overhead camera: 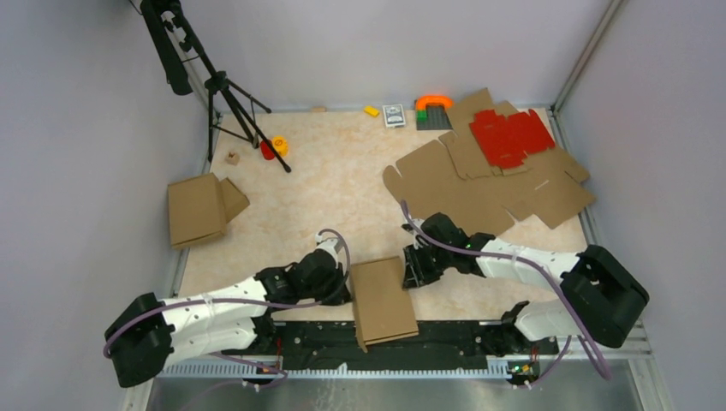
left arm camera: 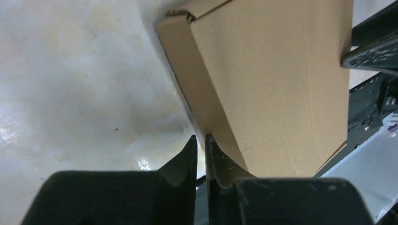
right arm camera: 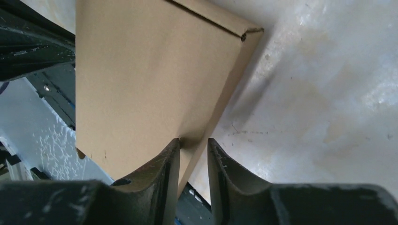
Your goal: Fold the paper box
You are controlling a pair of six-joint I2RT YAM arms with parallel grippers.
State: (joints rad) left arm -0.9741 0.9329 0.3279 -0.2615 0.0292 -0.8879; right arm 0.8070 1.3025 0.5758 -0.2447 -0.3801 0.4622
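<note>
1. Far left corner: a black tripod (overhead camera: 219, 84) stood with its legs splayed on the counter (overhead camera: 325, 188).
2. By its front foot sat a small red and yellow toy (overhead camera: 274, 147), and a tan cube (overhead camera: 232, 157) just left of it.
3. Left edge: a folded brown carton (overhead camera: 197, 208) lay with one flap out.
4. Along the back were a yellow block (overhead camera: 371, 110), a card deck (overhead camera: 394, 115), and an orange arch (overhead camera: 434, 98) on a grey baseplate (overhead camera: 437, 120).
5. Far right: a red die-cut sheet (overhead camera: 511, 137) lay on top of flat brown blanks (overhead camera: 462, 188).
</note>
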